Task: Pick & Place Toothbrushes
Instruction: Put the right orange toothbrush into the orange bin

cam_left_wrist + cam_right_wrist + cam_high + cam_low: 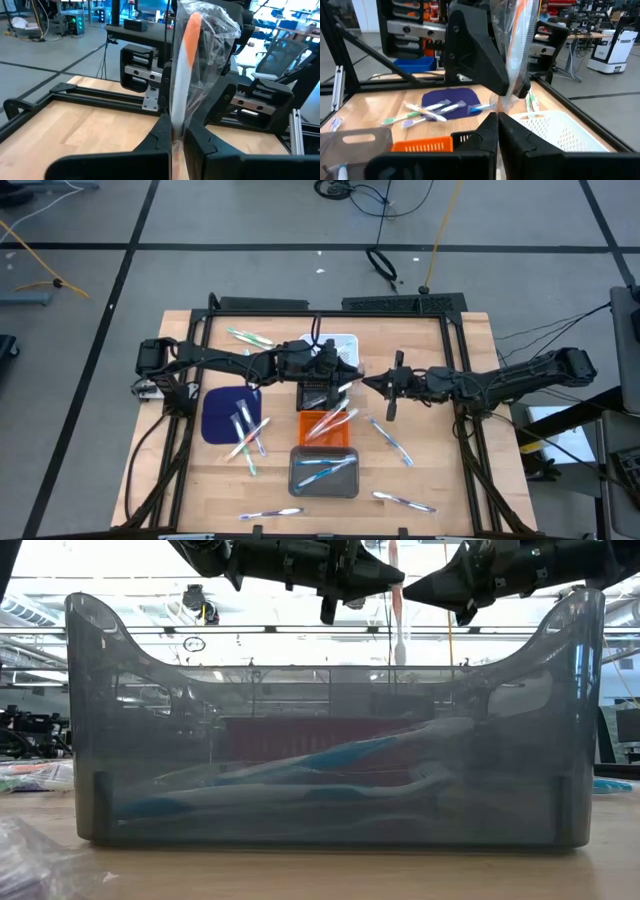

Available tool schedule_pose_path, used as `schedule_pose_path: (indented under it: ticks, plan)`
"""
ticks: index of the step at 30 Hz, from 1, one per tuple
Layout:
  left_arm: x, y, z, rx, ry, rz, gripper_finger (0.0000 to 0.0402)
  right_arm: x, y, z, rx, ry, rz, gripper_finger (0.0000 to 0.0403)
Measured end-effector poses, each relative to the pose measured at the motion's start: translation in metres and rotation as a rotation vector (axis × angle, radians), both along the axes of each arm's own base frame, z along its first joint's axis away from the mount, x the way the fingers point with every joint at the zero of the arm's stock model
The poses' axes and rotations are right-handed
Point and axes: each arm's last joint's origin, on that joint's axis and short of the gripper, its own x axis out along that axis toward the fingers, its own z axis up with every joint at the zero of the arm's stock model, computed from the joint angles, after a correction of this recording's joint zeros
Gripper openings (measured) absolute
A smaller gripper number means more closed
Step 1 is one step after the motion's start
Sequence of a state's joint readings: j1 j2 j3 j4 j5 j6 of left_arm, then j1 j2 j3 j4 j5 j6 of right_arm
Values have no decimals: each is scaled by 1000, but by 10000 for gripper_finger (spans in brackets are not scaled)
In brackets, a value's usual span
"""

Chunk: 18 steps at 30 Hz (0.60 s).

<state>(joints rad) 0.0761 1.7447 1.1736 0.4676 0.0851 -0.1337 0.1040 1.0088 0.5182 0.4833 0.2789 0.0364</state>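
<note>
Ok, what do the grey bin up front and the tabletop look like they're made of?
The grey bin looks like smoky translucent plastic: glossy, with toothbrushes showing through its wall. The tabletop looks like pale wood, probably butcher block, since fine plank lines run across it, with a matte finish.

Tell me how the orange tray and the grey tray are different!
The orange tray is bright and solid coloured; the grey tray is see-through. The orange tray sits in the table's middle, under the grippers; the grey tray sits nearer the front edge. The grey tray holds blue toothbrushes; the orange tray holds orange-tinted ones. Both hold toothbrushes.
</note>
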Motion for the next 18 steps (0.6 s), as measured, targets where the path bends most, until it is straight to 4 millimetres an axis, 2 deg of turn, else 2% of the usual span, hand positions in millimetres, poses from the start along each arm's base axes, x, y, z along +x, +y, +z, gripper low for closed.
schedule_pose_path:
  ticks: [3,11,18]
  plan:
    - [0,0,-2,-4,17,-1,8,-1,0,-2,-3,26,3,32]
    - [-3,-2,-8,-35,106,-45,7,-1,0,-4,-10,51,-5,139]
    - [-12,-10,-5,-63,203,-59,7,-2,0,-7,-6,80,-5,173]
